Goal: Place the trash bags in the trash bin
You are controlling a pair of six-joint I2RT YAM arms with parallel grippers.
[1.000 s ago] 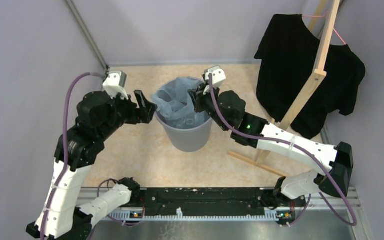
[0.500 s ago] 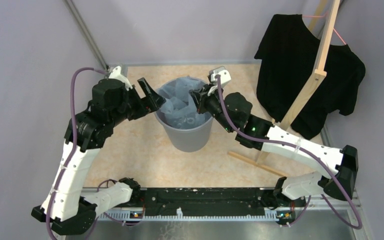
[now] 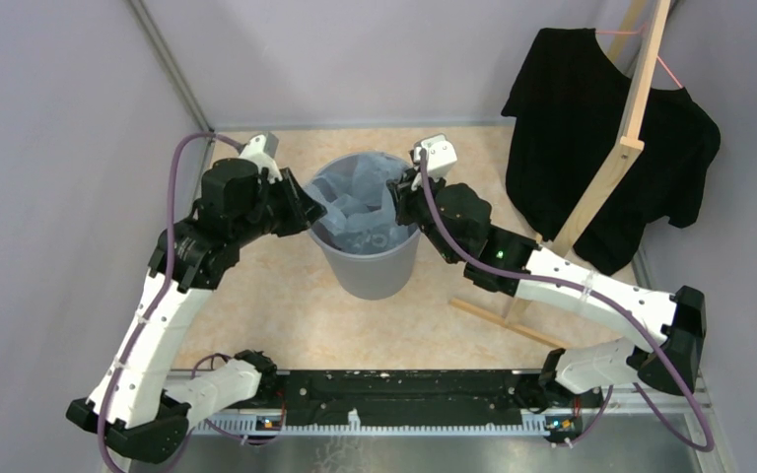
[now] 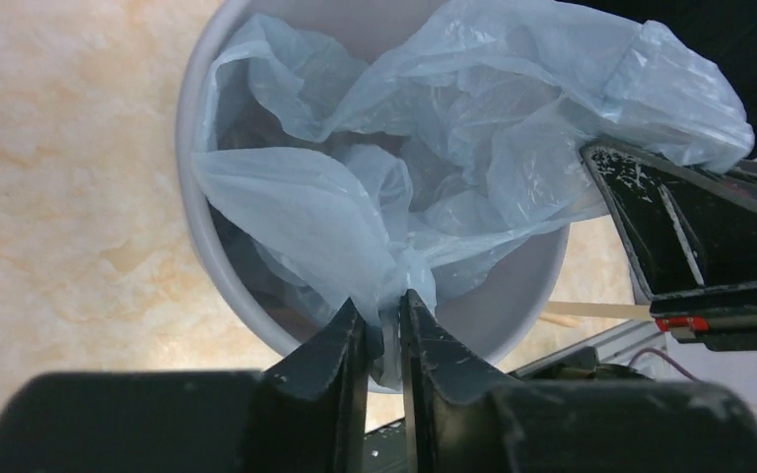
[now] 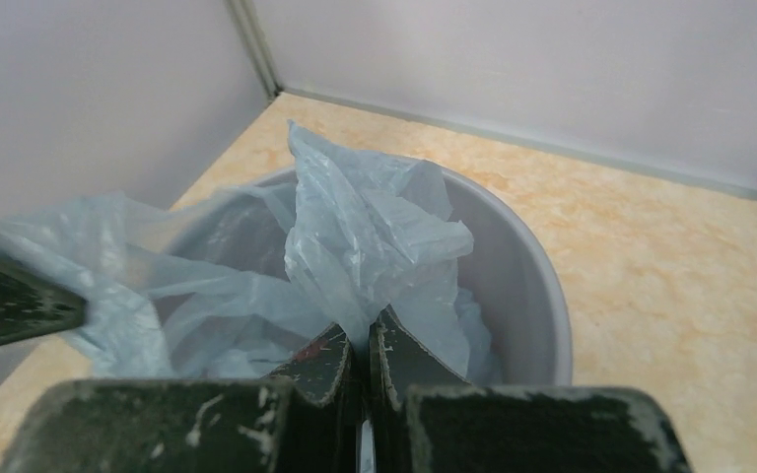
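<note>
The grey trash bin (image 3: pixel 367 264) stands mid-floor with the pale blue trash bag (image 3: pixel 357 195) bunched in its mouth. At the bin's left rim, my left gripper (image 3: pixel 309 211) is shut on a fold of the film. The left wrist view shows the bag (image 4: pixel 375 148) pinched between its jaws (image 4: pixel 384 313) over the bin rim (image 4: pixel 189 197). My right gripper (image 3: pixel 399 202) is at the right rim, shut on another fold. In the right wrist view the bag (image 5: pixel 375 227) rises from its jaws (image 5: pixel 366 333) above the bin (image 5: pixel 542 286).
A black T-shirt (image 3: pixel 591 128) hangs on a wooden rack (image 3: pixel 633 138) at the back right; the rack's foot strip (image 3: pixel 503 320) lies on the floor right of the bin. Grey walls close in the left and back. A metal rail (image 3: pixel 404 394) runs along the near edge.
The left gripper moved right to the bin's rim and closed from wide open onto the bag film. The right gripper stayed shut on the bag, shifting slightly.
</note>
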